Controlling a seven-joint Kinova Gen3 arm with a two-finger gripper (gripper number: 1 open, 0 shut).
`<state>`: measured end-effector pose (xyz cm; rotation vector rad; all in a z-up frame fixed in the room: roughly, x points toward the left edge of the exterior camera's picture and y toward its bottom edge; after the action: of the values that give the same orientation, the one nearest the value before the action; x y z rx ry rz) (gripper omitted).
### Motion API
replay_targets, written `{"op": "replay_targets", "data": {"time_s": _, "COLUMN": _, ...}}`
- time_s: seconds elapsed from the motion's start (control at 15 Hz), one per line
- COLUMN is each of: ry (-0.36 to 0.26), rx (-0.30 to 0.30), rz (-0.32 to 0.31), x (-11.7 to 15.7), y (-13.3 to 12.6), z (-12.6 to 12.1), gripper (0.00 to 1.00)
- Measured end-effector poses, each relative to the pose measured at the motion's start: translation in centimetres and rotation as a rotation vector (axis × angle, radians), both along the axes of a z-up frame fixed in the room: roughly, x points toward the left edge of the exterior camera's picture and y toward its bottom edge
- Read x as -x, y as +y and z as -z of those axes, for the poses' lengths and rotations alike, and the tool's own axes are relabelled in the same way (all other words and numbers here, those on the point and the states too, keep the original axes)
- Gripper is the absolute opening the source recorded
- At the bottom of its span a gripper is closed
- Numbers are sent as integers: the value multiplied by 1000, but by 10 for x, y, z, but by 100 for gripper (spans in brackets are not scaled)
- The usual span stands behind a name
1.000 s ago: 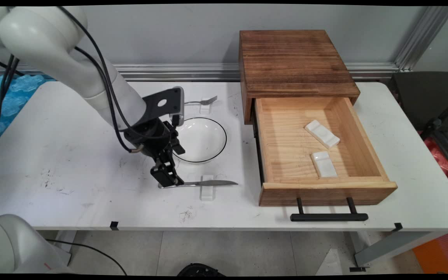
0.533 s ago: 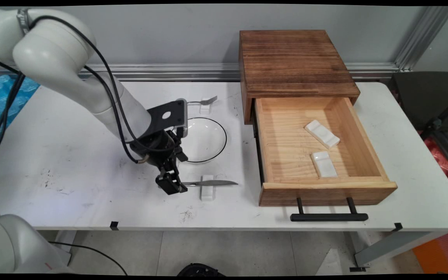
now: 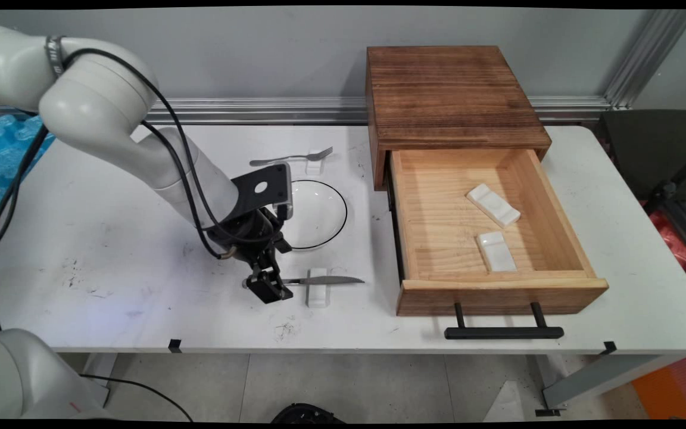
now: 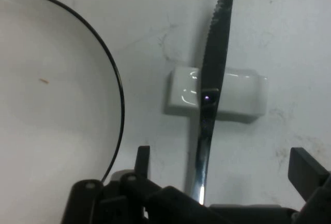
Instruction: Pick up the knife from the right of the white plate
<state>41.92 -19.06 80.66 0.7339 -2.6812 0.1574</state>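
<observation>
Main view: gripper (image 3: 267, 288) low over the handle end of the knife (image 3: 325, 280), which lies across a white rest (image 3: 317, 288) at 3 o'clock of it; black-rimmed plate (image 3: 313, 213) just beyond at 1 o'clock, fork (image 3: 292, 158) on its own rest farther back, open wooden drawer (image 3: 486, 238) with two white rests inside at the right, and bare scuffed white table (image 3: 111, 250) toward 9 o'clock and the near edge. Hand view: fingers (image 4: 305, 175) spread wide on either side of the knife (image 4: 212, 100) handle, neither visibly touching it, blade running to 12 o'clock over the rest (image 4: 235, 100), plate (image 4: 51, 89) rim curving at 10 o'clock.
</observation>
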Motion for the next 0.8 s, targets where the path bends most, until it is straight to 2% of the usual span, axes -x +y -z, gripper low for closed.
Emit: {"op": "replay_targets", "data": {"time_s": 0.8, "ry": -25, "rx": 38, "rz": 62, "x": 2, "y": -4, "z": 20, "gripper": 100}}
